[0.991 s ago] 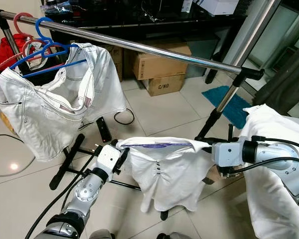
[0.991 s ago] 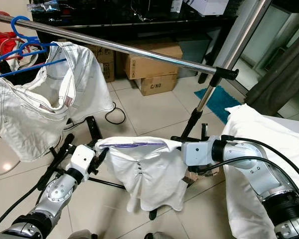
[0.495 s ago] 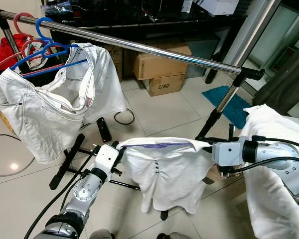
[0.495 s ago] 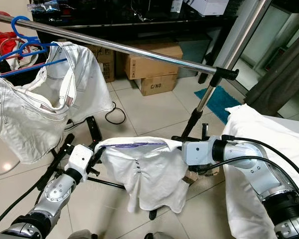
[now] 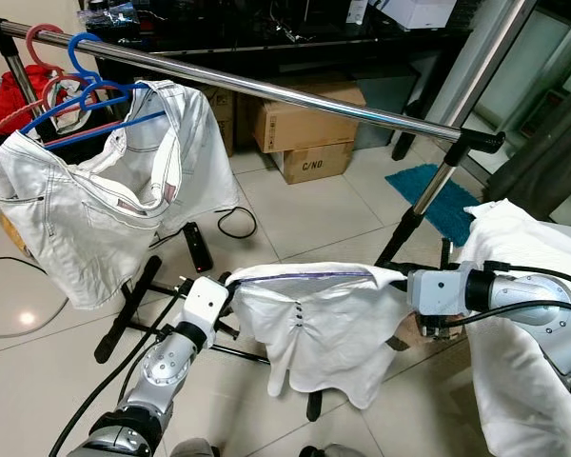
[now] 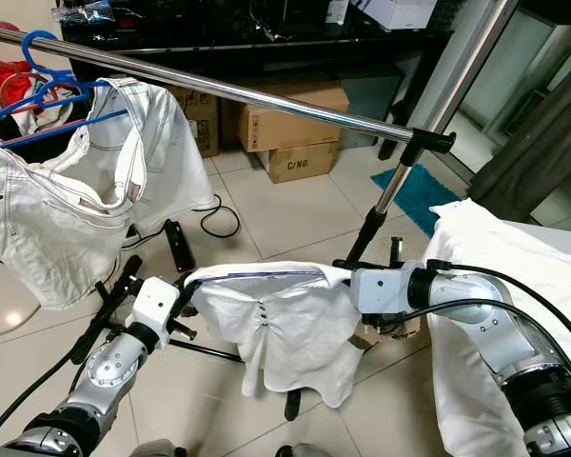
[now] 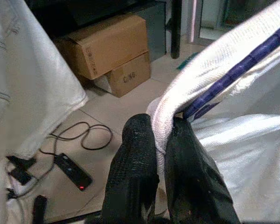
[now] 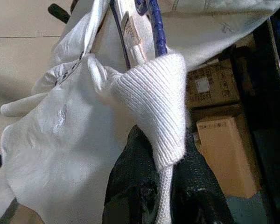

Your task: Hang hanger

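The lower cardboard box (image 5: 312, 160), on the floor beyond the rail, bears black stencilled lettering that reads "C/NO" on its front face. The left wrist view shows the same marking, blurred. No other text can be read.

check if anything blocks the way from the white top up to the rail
Nothing visible does. The white knit top on its purple hanger, pinched at both shoulders by the left gripper and right gripper, sits below a bare stretch of the shiny metal rail; the white shorts hang further left.
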